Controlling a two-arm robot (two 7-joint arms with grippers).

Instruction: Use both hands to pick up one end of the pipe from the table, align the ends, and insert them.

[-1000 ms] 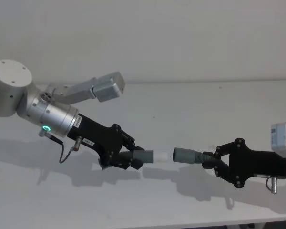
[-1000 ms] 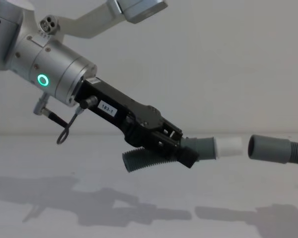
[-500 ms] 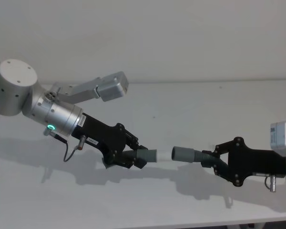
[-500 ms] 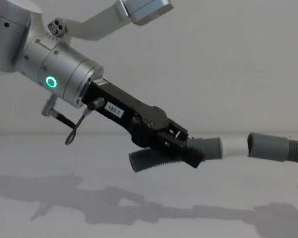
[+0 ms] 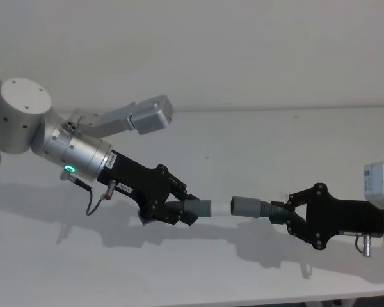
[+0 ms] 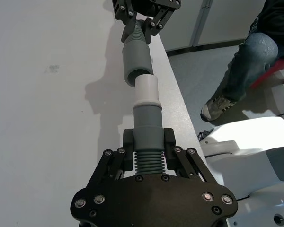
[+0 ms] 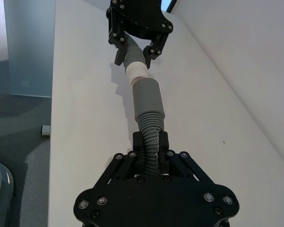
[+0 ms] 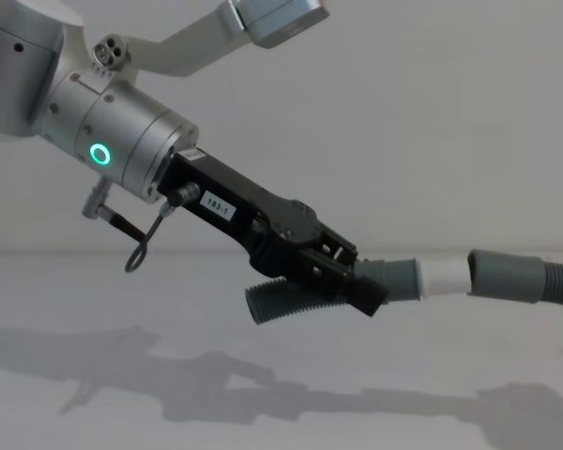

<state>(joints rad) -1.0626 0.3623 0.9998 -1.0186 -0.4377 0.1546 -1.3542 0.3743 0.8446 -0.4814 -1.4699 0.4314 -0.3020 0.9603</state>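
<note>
Change: the gap between the two pipe pieces, plain a second ago, has closed; the left gripper (image 5: 179, 211) has advanced toward frame centre, bringing the white plug tip (image 8: 443, 277) up to the mouth of the grey cuff (image 8: 505, 275).
Meaning for the task: both pieces are off the table (image 5: 256, 147) and the ends look lined up; by this reading alignment is done and insertion is only beginning, since most of the white tip remains exposed.
Left gripper: lower centre-left of the head view, jaws clamped on the rear of the plug piece's smooth collar, where the ribbed part begins.
Right gripper (image 5: 288, 214): lower right of the head view, jaws clamped on the ribbed hose of the cuff piece (image 7: 149, 118).
Plug piece relative to its gripper: front of the collar and white tip project forward of the fingertips; the bent ribbed tail (image 8: 286, 302) hangs out below and behind the jaws in the chest view.
Cuff piece relative to its gripper: the smooth cuff lies well ahead of the fingertips, pointing left in the head view toward the plug.
Joint: tip and cuff rim touching or barely overlapping; the left wrist view shows the tip just entering the mouth, depth not measurable.
</note>
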